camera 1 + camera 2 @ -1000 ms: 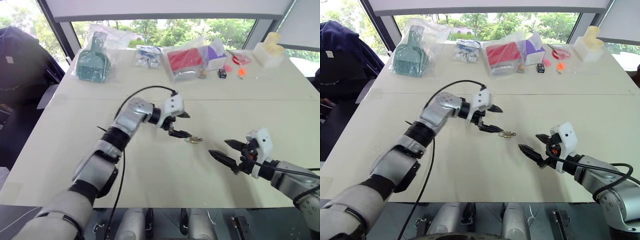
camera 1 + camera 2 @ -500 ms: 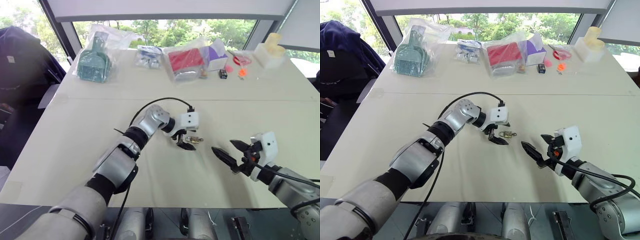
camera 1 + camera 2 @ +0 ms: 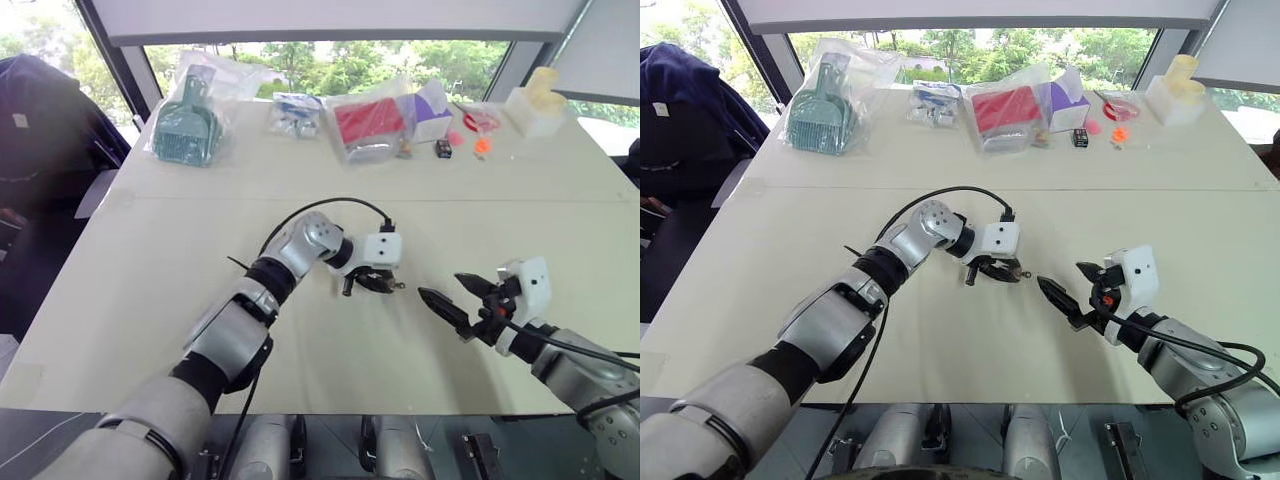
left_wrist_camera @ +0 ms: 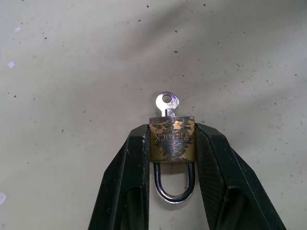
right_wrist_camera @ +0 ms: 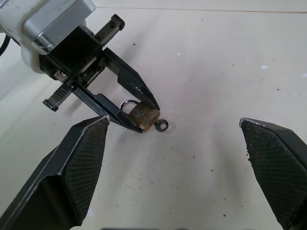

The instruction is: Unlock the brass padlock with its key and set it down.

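The padlock (image 4: 172, 139) (key (image 4: 167, 103) seated in its body) is pinched between the left gripper (image 4: 171, 143) fingers; the right gripper (image 5: 177, 158) is spread wide nearby.

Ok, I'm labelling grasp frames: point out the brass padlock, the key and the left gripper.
brass padlock (image 4: 172, 140), left wrist view, on its brass body.
key (image 4: 167, 101), left wrist view, on its round bow.
left gripper (image 5: 144, 115), right wrist view, midway between its fingertips.
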### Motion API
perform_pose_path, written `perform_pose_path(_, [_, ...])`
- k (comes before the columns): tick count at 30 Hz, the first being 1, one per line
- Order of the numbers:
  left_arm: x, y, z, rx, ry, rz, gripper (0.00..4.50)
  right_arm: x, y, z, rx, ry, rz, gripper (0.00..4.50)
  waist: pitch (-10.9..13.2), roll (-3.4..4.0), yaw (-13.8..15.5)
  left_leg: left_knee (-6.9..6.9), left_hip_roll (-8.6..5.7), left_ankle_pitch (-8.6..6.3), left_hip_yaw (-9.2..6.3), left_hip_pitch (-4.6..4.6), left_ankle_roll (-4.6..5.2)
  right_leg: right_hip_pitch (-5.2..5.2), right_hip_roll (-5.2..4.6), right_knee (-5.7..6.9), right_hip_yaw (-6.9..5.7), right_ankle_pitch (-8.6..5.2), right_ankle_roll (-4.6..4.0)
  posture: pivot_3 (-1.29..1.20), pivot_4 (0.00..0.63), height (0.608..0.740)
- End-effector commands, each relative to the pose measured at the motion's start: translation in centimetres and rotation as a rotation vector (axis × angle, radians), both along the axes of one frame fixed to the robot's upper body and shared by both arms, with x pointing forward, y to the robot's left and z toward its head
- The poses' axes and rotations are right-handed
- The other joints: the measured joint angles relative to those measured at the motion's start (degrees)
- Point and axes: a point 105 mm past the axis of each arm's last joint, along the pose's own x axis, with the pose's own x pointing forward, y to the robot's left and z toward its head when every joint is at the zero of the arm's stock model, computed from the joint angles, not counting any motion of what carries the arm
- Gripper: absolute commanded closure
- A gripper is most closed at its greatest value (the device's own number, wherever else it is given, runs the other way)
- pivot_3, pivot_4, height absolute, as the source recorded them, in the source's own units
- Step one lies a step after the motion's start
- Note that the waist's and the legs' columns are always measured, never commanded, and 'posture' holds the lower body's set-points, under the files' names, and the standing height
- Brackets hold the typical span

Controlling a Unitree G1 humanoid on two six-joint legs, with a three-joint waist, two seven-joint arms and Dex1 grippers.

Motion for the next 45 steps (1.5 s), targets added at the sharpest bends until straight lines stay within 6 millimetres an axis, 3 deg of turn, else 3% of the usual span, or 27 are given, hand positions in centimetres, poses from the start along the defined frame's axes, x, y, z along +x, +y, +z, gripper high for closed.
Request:
perform_pose_path(1, [0.8,1.2,1.0,-0.076,-0.064,0.033,3.72,0.8,0.6,1.5,0.132,-0.052,-0.020,0.00,0.0,0.00,-0.4,-0.01,0.00,0.00,0.00,0.00,0.00,-0.02,0.00,0.03,0.00,0.00,0.00,0.00,0.150,0.735])
perform_pose_path(5, [0.8,0.4,7.8,-0.441,-0.223,0.029,3.72,1.8,1.8,3.2,0.382,-0.107,-0.052,0.00,0.0,0.03,-0.9,-0.04,0.02,0.01,-0.01,-0.15,-0.02,-0.24,-0.02,0.10,0.01,0.01,0.01,0.00,0.150,0.735])
perform_pose_path(10, [0.1,1.2,10.9,-0.593,-0.314,0.055,3.72,2.5,3.2,4.6,0.583,-0.128,-0.050,0.00,0.0,0.06,-1.1,-0.04,-0.09,-0.01,0.04,-0.23,0.01,-0.24,-0.12,0.11,0.01,0.13,0.18,0.00,0.150,0.735])
perform_pose_path(19, [-1.2,1.4,11.7,-0.663,-0.295,0.082,3.72,3.6,3.7,5.8,0.729,-0.164,-0.082,0.00,0.0,0.08,-1.1,-0.04,-0.09,0.01,0.03,-0.14,0.00,-0.18,-0.02,0.15,0.01,0.12,0.17,0.00,0.150,0.735])
perform_pose_path(24, [-1.8,1.3,11.7,-0.623,-0.366,0.036,3.72,3.8,4.0,5.8,0.736,-0.165,-0.078,0.00,0.0,0.08,-1.2,-0.04,-0.09,0.01,0.03,-0.13,0.00,-0.15,0.00,0.14,0.01,0.12,0.18,0.00,0.150,0.735])
perform_pose_path(39, [-2.5,1.3,12.3,-0.663,-0.348,0.040,3.72,4.1,3.9,6.3,0.790,-0.186,-0.078,0.00,0.0,0.09,-1.2,-0.04,-0.10,0.02,0.03,-0.11,-0.01,-0.11,0.02,0.13,0.01,0.12,0.18,0.00,0.150,0.735])
perform_pose_path(45, [-2.5,1.3,12.4,-0.667,-0.342,0.042,3.72,4.1,3.7,6.8,0.810,-0.207,-0.082,2.82,0.0,0.09,-1.2,-0.04,-0.09,0.02,0.03,-0.10,-0.01,-0.11,0.02,0.13,0.01,0.12,0.18,0.00,0.150,0.735])
